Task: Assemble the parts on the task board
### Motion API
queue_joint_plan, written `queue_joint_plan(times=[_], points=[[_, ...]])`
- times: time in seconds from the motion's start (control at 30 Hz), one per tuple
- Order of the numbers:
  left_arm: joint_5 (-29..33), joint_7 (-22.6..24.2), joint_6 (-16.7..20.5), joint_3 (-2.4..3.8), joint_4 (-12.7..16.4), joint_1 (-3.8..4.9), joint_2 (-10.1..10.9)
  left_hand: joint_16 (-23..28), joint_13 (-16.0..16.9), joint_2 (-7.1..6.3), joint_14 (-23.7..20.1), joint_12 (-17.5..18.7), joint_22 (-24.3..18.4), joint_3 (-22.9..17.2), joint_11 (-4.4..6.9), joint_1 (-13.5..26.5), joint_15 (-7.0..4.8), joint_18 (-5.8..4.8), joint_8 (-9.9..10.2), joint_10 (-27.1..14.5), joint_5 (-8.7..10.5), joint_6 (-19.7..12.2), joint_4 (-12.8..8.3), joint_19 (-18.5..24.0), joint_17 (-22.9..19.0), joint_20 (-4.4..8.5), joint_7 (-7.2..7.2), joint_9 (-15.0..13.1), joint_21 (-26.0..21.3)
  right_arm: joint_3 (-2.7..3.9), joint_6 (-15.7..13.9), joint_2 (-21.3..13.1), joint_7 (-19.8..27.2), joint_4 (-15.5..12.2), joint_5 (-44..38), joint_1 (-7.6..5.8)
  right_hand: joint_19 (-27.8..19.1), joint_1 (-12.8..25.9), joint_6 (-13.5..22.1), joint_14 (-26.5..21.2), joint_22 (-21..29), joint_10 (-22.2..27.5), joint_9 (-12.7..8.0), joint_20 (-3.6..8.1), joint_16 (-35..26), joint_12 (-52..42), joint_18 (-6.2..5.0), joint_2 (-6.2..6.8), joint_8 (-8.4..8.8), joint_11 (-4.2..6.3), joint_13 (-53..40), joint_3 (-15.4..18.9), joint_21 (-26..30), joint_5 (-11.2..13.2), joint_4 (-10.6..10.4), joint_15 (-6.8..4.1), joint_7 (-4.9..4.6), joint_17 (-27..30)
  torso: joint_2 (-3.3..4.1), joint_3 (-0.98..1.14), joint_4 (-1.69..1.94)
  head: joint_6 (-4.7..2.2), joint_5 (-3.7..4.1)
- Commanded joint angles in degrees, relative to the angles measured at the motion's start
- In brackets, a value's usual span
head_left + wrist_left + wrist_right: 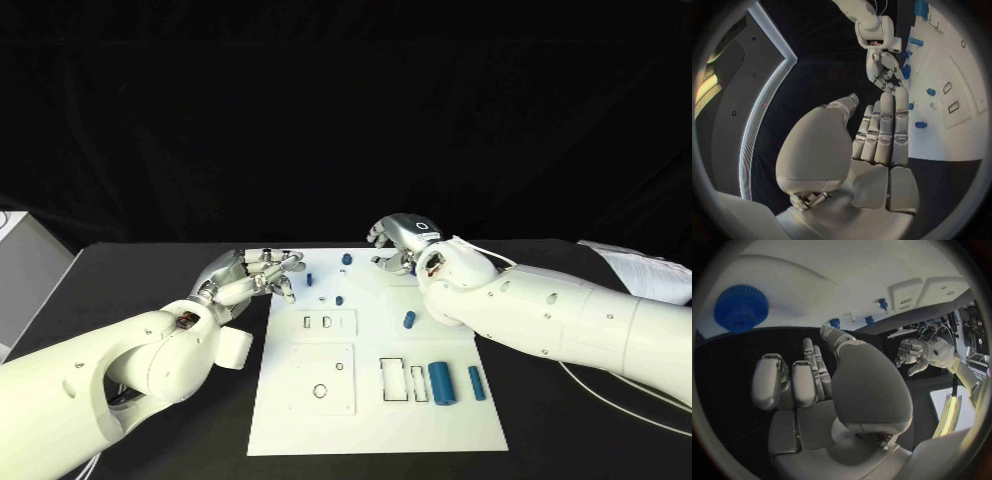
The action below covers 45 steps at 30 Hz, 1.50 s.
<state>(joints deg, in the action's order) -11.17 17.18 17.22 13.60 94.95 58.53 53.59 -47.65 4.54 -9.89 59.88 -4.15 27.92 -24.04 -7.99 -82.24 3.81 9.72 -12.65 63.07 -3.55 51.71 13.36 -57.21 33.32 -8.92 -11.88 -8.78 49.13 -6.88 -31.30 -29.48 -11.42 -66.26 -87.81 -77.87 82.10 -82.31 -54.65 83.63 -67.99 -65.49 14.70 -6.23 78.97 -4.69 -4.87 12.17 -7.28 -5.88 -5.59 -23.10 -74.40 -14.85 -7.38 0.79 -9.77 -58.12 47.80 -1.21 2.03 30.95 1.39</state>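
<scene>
The white task board point(378, 400) lies in the middle of the black table. Small blue parts lie scattered on its far half point(339, 299), one more point(410, 320) sits mid-board, and a thick blue cylinder point(441, 382) and a thin one point(476, 382) lie at its right side. My left hand point(261, 275) hovers at the board's far left corner, fingers straight and side by side point(882, 130), holding nothing. My right hand point(402, 241) is over the board's far edge, fingers loosely bent point(807, 377) and empty. A blue gear point(741, 307) lies on the board beneath that hand, near its wrist.
Black-outlined slots point(397, 380) and a square recessed plate point(320, 378) mark the board's near half. A white box point(18, 250) stands at the table's left edge. White paper point(642, 272) and a cable point(620, 405) lie to the right.
</scene>
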Motion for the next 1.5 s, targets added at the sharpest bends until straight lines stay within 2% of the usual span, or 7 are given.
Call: queue_joint_plan(times=[0.03,0.33,0.4,0.43,0.47,0.77,1.5], points=[[-0.3,0.5,-1.2,0.04,-0.2,0.03,0.0,-0.2,0.0,0.04,-0.3,0.3,0.1,-0.3,-0.09,-0.1,0.03,0.74,-0.1,-0.5,0.21,-0.4,-0.1,0.4,0.1,-0.17,0.14,-0.1,0.3,0.11,-4.4,-2.7,6.7,-2.3,5.0,-0.52,0.6,0.1,-1.5,1.1,-1.9,-3.9,0.2,0.24,0.8,-1.2,0.77,1.0,-0.6,0.84,-0.4,-3.6,-1.4,0.1,-0.3,-0.49,0.43,-1.1,-0.57,0.2,-0.7,-0.19,0.15],[-1.3,1.1,-2.3,0.04,-1.1,0.02,0.2,-0.2,-0.1,0.07,-0.5,0.3,0.3,-0.5,-0.16,-0.1,0.08,0.75,0.0,-0.8,0.21,-0.6,-0.2,0.7,0.0,-0.22,0.09,-0.1,0.7,0.13,1.0,-12.2,11.1,-7.1,12.4,-1.75,1.6,1.8,-1.3,1.5,-5.6,-12.2,0.6,1.77,2.1,-11.9,1.39,3.45,-1.25,2.99,-8.4,-2.6,-3.9,1.8,-0.2,-2.32,1.53,-3.7,-1.09,0.54,-1.35,-0.43,0.37],[-1.5,1.1,-2.5,0.04,-1.2,0.01,0.2,-0.2,-0.1,0.06,-0.5,0.3,0.3,-0.5,-0.17,-0.1,0.09,0.75,0.0,-0.8,0.21,-0.7,-0.3,0.8,0.0,-0.23,0.08,-0.1,0.7,0.13,3.3,-13.4,10.7,-7.1,14.0,-2.06,2.8,2.0,-0.4,2.3,-8.9,-12.7,1.1,1.72,3.9,-50.7,2.21,3.53,-2.33,3.5,-46.5,0.8,-6.3,1.1,0.0,-2.69,2.13,-7.5,-1.12,0.59,-1.52,-0.39,0.27],[-1.8,1.1,-2.7,0.04,-1.2,0.01,0.2,-0.2,-0.1,0.06,-0.5,0.3,0.3,-0.5,-0.17,-0.1,0.09,0.75,0.0,-0.8,0.21,-0.7,-0.3,0.8,0.0,-0.23,0.08,-0.1,0.7,0.13,5.0,-14.0,10.0,-6.9,15.3,-2.24,3.7,3.1,1.0,3.2,-11.6,-13.6,1.4,1.32,6.2,-71.3,2.58,2.15,-3.53,1.93,-67.9,2.1,-8.1,0.5,-1.9,-1.82,1.15,-13.7,-1.13,0.63,-1.53,-0.39,0.34],[-2.0,1.1,-2.8,0.04,-1.2,0.01,0.2,-0.2,-0.1,0.06,-0.5,0.3,0.3,-0.5,-0.17,-0.1,0.09,0.75,0.0,-0.8,0.21,-0.7,-0.3,0.8,0.0,-0.23,0.08,-0.1,0.7,0.13,5.9,-14.2,9.5,-6.6,15.9,-2.32,4.2,3.2,2.2,3.7,-12.9,-16.2,1.4,1.01,7.2,-76.4,2.82,2.36,-3.82,1.67,-73.4,3.1,-9.0,0.3,-2.3,-1.19,0.91,-16.8,-1.12,0.65,-1.55,-0.38,0.39],[-2.6,0.9,-3.4,0.04,-1.0,0.01,0.1,-0.2,-0.1,0.06,-0.5,0.3,0.3,-0.5,-0.17,-0.1,0.09,0.75,0.0,-0.8,0.21,-0.7,-0.3,0.8,0.0,-0.23,0.08,-0.1,0.7,0.1,12.6,-12.9,4.2,-1.9,17.7,-2.64,6.3,2.1,5.5,5.2,-18.4,-22.1,1.4,-0.15,9.7,-83.5,4.01,1.55,-5.05,0.73,-81.9,8.1,-13.0,0.8,-4.1,-0.11,-0.21,-25.6,-0.94,0.57,-1.44,-0.1,0.58],[-3.1,0.4,-3.9,0.04,-1.1,0.01,-0.4,-0.3,-0.1,0.07,-0.5,0.3,0.4,-0.6,-0.18,-0.2,0.11,0.75,0.0,-0.8,0.21,-0.7,-0.4,0.9,0.0,-0.26,0.07,-0.1,0.9,-0.17,14.4,-5.4,-1.6,3.5,15.0,-1.63,7.9,1.2,5.6,6.0,-22.0,-24.5,1.4,-0.75,10.7,-85.3,4.87,0.11,-6.39,0.39,-84.4,12.7,-15.6,0.1,-7.2,0.38,-0.42,-30.0,-0.67,0.58,-0.99,0.25,0.99]])
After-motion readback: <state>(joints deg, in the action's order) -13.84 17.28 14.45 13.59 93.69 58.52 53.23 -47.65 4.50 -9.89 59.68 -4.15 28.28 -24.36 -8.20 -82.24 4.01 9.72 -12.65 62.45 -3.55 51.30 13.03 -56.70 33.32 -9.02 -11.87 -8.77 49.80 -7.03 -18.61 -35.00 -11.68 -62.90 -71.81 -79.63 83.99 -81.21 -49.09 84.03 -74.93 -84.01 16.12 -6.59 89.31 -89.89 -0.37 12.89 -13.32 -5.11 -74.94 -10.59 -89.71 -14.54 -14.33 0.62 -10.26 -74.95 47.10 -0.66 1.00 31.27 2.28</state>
